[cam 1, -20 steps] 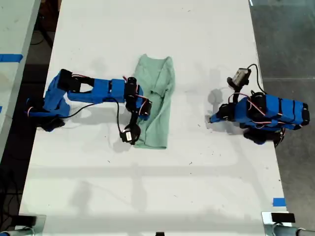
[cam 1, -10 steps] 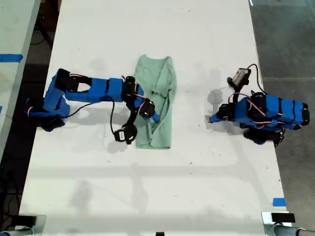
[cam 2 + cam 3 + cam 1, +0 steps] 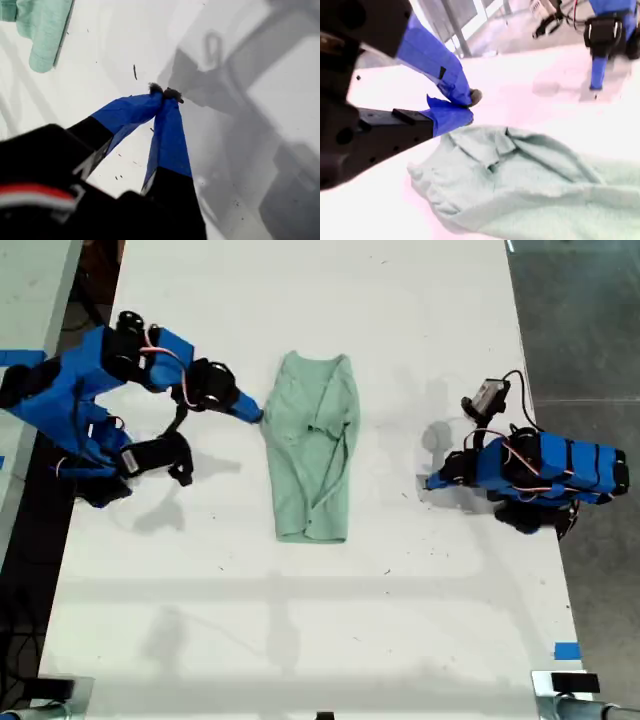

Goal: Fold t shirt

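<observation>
- Clenched on nothing, my second gripper (image 3: 467, 105) is hanging with its blue tips pressed together, just off the near long edge of the t shirt (image 3: 520, 175) and close to its collar end.
- You are seeing the mint-green shirt lying flat and wrinkled on the white table (image 3: 300, 640), directly ahead of and below those tips, running away from them in a long narrow strip.
- My first gripper (image 3: 165, 94) is sitting well beyond the far side of the shirt, its jaws also pinched together and holding nothing, tips resting near bare table.
- By my reading, you are between folds: the lengthwise fold is looking done, with one side lapped over the middle, and the crosswise fold is not yet started.
- For the next move, you are probably needing my second gripper to spread its jaws, drop to one short end of the shirt, pinch both layers and carry that end over toward the other.
- Compared with a second ago, my second gripper is no longer reaching down at the shirt's hem end; that arm has pulled back and risen, the hem end is now lying a little wider, and my first gripper has not moved.
</observation>
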Controlling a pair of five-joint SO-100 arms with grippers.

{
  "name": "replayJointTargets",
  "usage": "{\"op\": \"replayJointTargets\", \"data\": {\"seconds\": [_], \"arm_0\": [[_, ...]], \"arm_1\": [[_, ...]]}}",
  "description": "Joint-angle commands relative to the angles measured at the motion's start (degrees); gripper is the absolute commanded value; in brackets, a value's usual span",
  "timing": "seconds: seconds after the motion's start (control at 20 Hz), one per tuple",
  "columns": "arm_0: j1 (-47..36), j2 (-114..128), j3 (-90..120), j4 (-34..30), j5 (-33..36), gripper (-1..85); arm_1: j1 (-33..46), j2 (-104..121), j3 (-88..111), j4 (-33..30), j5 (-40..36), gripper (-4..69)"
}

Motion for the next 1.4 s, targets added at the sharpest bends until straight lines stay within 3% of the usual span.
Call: {"op": "replayJointTargets", "data": {"seconds": [0.0, 0.25, 0.4, 0.6, 1.35], "arm_0": [[0.35, 41.48, 35.24, -12.48, -3.43, 0.1], [3.16, 74.71, 73.39, -18.28, -5.63, 0.1], [0.79, 75.94, 85.69, -18.81, -4.57, 0.1], [-0.09, 75.94, 86.92, -14.24, -9.32, 0.1], [-0.35, 75.94, 87.28, -13.36, -11.87, 0.1]], "arm_1": [[-0.35, 0.62, 1.67, 0.18, 0.09, 0.0], [-0.18, 0.62, 1.85, 0.09, 0.44, 0.0], [-0.35, 0.62, 1.85, 0.09, 0.53, 0.0], [-0.53, 0.62, 1.85, 0.09, 1.05, 0.0], [-0.53, 0.62, 1.85, 0.09, 1.05, 0.0]]}}
